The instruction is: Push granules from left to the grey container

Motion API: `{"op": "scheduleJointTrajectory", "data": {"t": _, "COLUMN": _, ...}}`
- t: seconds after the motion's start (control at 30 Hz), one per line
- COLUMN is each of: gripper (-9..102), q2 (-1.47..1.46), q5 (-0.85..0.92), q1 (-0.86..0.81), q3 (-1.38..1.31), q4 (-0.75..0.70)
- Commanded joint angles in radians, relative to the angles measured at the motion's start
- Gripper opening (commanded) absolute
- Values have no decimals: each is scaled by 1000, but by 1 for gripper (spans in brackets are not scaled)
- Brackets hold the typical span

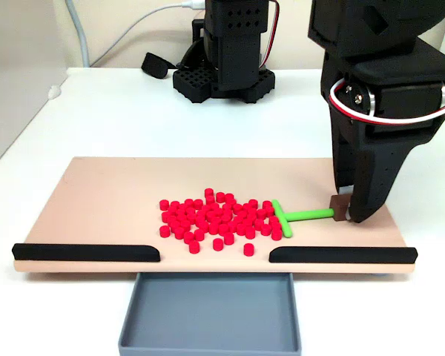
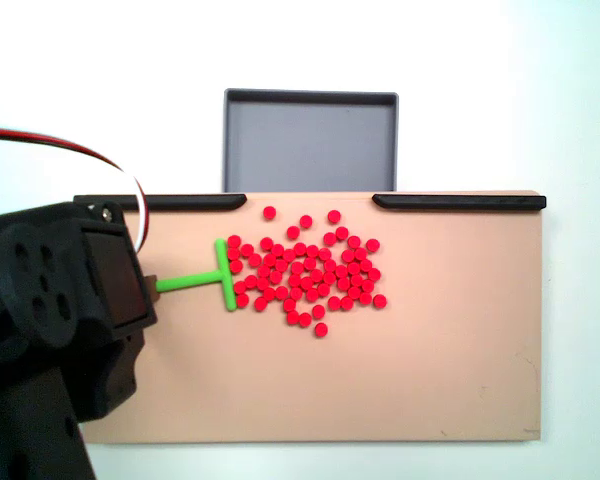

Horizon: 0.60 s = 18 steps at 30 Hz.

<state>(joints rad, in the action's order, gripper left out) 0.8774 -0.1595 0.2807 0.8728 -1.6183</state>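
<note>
Here, tan board (image 1: 104,200) on white table (image 1: 133,111).

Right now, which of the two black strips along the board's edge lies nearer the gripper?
In a fixed view, the black strip on the right: the gripper holds the green pusher just above it. The other strip lies far left.

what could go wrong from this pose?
1. The green T-pusher has a short crossbar; the granules spread wider, so some would likely slip past its ends.
2. The gap between the black strips is narrow; beads pushed off-line could pile against them and miss the grey container.
3. The gripper holds only the handle's end; the tool may twist.
</note>
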Motion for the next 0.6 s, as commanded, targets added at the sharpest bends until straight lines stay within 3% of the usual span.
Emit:
{"op": "scheduleJointTrajectory", "data": {"t": 0.0, "gripper": 0, "q2": 34, "q5": 11, "q1": -15, "q3": 0, "q4": 2}}
{"op": "scheduleJointTrajectory", "data": {"t": 0.57, "gripper": 0, "q2": 32, "q5": 61, "q1": -31, "q3": 0, "q4": 2}}
